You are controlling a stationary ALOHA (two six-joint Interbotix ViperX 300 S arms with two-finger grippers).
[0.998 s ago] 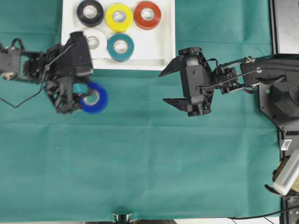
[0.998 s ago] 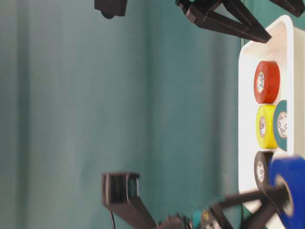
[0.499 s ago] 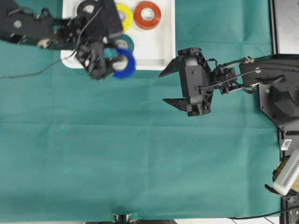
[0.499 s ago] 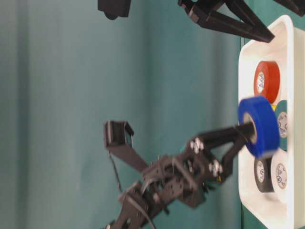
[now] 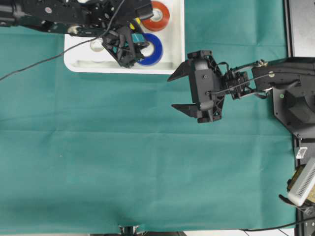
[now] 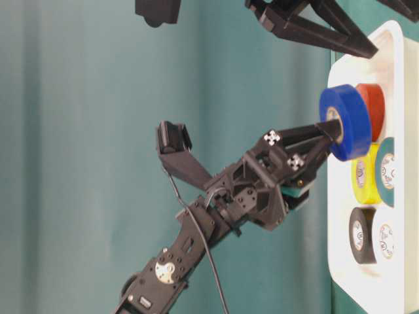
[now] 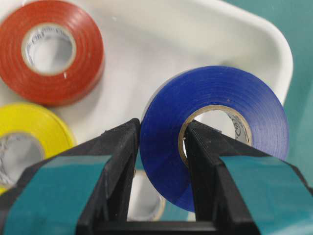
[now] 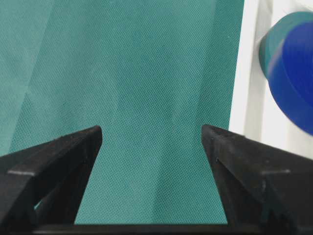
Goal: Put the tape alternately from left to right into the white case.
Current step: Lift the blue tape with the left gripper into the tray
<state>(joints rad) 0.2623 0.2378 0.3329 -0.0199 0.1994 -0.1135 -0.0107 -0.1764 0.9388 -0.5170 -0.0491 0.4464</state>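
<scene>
The blue roll (image 7: 215,132) is gripped through its wall by the left gripper (image 7: 161,171), above the white case (image 5: 173,49). The red-orange roll (image 7: 49,49) is seen just beyond the claw. The right gripper (image 5: 178,91) is held wide open, nothing between its jaws.

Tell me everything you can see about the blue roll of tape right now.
The blue roll is a glossy ring with a pale printed core. The left gripper is shut on its wall, one finger inside the core and one outside. It hangs above the white case, beside the red-orange roll, not yet set down.
</scene>
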